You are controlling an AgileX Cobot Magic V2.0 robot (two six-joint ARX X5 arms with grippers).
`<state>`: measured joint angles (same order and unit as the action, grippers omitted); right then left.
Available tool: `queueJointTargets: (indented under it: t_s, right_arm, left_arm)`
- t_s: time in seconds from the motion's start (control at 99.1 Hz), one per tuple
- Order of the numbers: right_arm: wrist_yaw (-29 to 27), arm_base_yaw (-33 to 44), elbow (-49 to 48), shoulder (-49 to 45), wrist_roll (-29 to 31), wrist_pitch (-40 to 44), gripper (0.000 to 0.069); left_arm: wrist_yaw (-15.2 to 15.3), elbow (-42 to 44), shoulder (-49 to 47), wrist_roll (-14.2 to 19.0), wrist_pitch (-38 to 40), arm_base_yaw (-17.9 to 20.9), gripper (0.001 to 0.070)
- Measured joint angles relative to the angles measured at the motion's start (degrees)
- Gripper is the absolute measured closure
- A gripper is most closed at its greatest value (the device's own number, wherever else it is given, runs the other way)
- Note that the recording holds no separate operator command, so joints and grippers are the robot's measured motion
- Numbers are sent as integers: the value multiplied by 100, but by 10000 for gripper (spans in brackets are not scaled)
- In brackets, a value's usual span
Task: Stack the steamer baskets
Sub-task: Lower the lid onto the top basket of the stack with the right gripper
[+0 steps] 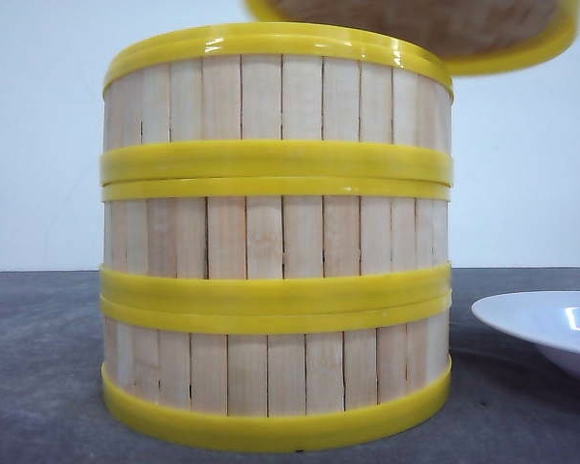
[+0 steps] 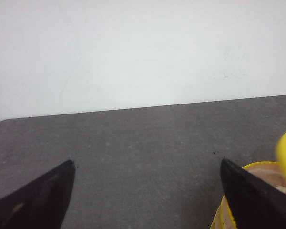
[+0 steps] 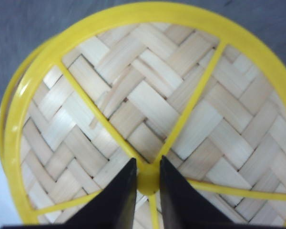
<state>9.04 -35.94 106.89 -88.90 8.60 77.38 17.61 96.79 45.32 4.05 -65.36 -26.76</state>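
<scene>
— Yellow plastic rings and pale vertical wooden slats, nearest of all: three round steamer baskets (image 1: 276,242), stacked one on another in a straight column on the dark grey worktop (image 1: 39,367). Filling most of the front view, rims meeting flush.

— And to the side?

— White plate (image 1: 551,329), resting on the worktop just right of the stack, cut off by the frame edge.

— Above the stack?

— Shallow woven-bamboo lid with a yellow rim (image 3: 148,114), held in the air over the top basket's right rear edge, not touching it. Tilted slightly, partly out of frame in the front view.

— Held by what?

— Right pincer (image 3: 148,179), black fingers (image 3: 119,195) pressed close on the yellow hub where the lid's spokes meet.

— Left side?

— Left pincer (image 2: 148,191), spread wide, gripping nothing, over bare worktop. Yellow rim of a basket visible just beside one fingertip (image 2: 248,195).

— Farthest back?

— Plain white wall (image 1: 39,145) behind the worktop's far edge.
</scene>
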Motion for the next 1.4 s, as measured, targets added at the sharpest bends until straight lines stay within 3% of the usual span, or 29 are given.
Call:
queueJointTargets:
  t_s: [0.232, 0.747, 1.151, 1.403]
  right_arm:
    - [-24, -621, 4, -708, 44, -79, 640]
    - [85, -717, 380, -907, 68, -634, 640]
    - [232, -796, 400, -964, 22, -103, 640]
    - [282, -1016, 400, -979, 22, -787, 640]
  left_arm:
    - [0, 0, 0, 0, -2, 0, 115]
    - [0, 0, 0, 0, -173, 0, 115]
    - [2, 0, 0, 0, -166, 0, 115]
    - [2, 0, 0, 0, -160, 0, 115]
